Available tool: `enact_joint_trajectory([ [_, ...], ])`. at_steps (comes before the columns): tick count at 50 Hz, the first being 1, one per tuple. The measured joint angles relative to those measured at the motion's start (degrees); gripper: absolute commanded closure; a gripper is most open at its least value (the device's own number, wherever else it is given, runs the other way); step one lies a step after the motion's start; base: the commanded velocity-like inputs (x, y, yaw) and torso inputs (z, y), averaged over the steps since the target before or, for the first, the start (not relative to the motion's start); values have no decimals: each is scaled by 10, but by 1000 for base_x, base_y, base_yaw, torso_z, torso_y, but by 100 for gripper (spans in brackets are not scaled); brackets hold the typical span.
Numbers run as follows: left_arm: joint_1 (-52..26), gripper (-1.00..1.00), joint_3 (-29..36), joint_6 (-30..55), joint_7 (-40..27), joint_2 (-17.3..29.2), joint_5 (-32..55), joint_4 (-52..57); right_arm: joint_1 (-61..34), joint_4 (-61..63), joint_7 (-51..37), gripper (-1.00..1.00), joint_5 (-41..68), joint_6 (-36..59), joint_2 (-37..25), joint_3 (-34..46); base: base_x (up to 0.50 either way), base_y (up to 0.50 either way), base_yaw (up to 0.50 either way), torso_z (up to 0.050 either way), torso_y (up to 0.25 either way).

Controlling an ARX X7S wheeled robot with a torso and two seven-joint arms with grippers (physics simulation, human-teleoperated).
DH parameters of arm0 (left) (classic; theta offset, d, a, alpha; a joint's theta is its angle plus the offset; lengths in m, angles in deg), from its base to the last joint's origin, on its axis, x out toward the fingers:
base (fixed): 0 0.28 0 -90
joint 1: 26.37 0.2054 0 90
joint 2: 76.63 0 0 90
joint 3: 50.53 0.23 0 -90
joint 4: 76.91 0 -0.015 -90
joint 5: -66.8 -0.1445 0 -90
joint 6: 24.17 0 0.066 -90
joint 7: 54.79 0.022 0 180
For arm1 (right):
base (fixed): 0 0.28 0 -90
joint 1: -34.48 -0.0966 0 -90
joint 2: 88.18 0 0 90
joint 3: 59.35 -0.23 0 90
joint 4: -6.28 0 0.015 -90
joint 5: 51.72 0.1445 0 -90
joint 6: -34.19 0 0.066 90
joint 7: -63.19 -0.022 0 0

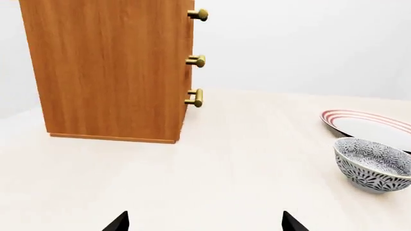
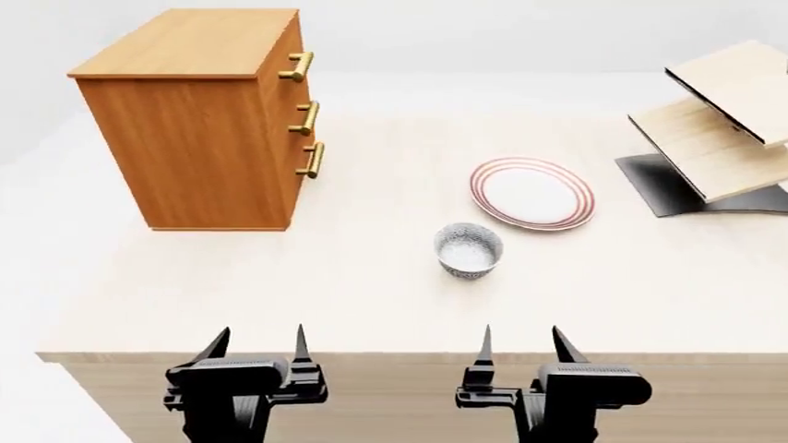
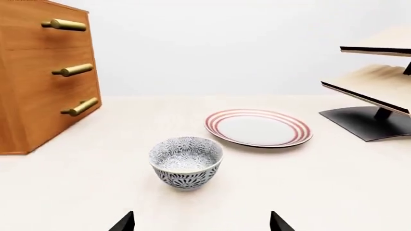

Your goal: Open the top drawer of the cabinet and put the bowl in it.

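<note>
Both grippers, the left gripper [image 2: 258,346] and right gripper [image 2: 519,343], hover at the table's [image 2: 369,314] near edge, jaws apart and empty, ready to reach. The bowl [image 2: 468,249] sits mid-table, just nearer than the plate [image 2: 532,193]. On the far left, the cabinet [image 2: 197,129] has its top drawer [image 2: 292,46] shut, handles facing right.

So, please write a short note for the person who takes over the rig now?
Left hand: open, empty, at the table's near edge.
Right hand: open, empty, also at the near edge.
Cabinet stands far left; top drawer is shut.
Bowl sits upright on the table, just in front of the plate.
Done: nothing.
Left: open the drawer, put the bowl inside.
</note>
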Motion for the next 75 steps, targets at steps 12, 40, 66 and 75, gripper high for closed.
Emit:
enact_joint_trajectory([
  [12, -2, -100, 4, -2, -7, 5, 8, -1, 0, 1, -7, -100, 8, -3, -5, 6, 2, 500, 0, 0, 0],
  [40, -3, -100, 11, 2, -22, 19, 26, 7, -3, -10, -16, -100, 25, -18, -13, 18, 3, 298, 0, 0, 0],
  [66, -438, -100, -120, -109, -196, 150, -61, -485, -71, 236, -45, -100, 65, 164, -95, -16, 0, 0, 0, 0, 0],
  [75, -564, -100, -128, -132, -219, 171, -83, -659, -330, 227, -17, -100, 97, 332, -147, -13, 0, 0, 0, 0, 0],
])
